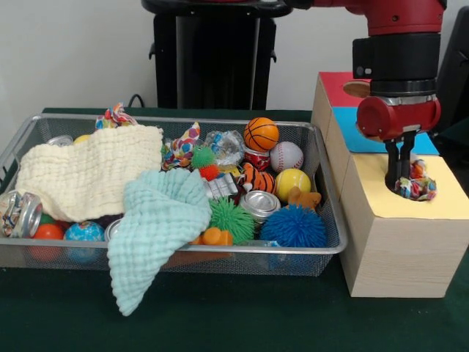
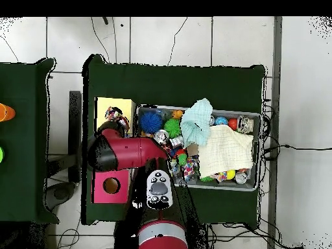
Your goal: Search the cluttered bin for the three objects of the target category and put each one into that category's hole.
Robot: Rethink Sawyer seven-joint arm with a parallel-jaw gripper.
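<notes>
The gripper (image 1: 401,178) hangs over the yellow end of the box (image 1: 410,242), its fingers drawn narrow and reaching down to a crumpled, colourful wrapper (image 1: 416,183) that sits at the mouth of the yellow hole (image 1: 401,192). The fingers appear closed on the wrapper, which bulges above the rim to one side of the tips rather than lying below them, so it looks only partly in the hole. From overhead the wrapper (image 2: 115,117) shows just past the arm's wrist, on the yellow panel (image 2: 114,106). The main risk here is a bad release: if the fingers part while the wrapper rests on the rim, it may perch there or roll off the box top onto the table instead of dropping through. A loose edge could also snag on a finger and be pulled back out as the arm lifts. Well away from the gripper, across the box edge, the bin (image 1: 322,158) holds what look like two more crumpled wrappers, one at the far rim (image 1: 115,115) and one in the middle (image 1: 183,144), partly crowded by the cream cloth (image 1: 88,176); a grasp there could catch cloth along with the wrapper.
</notes>
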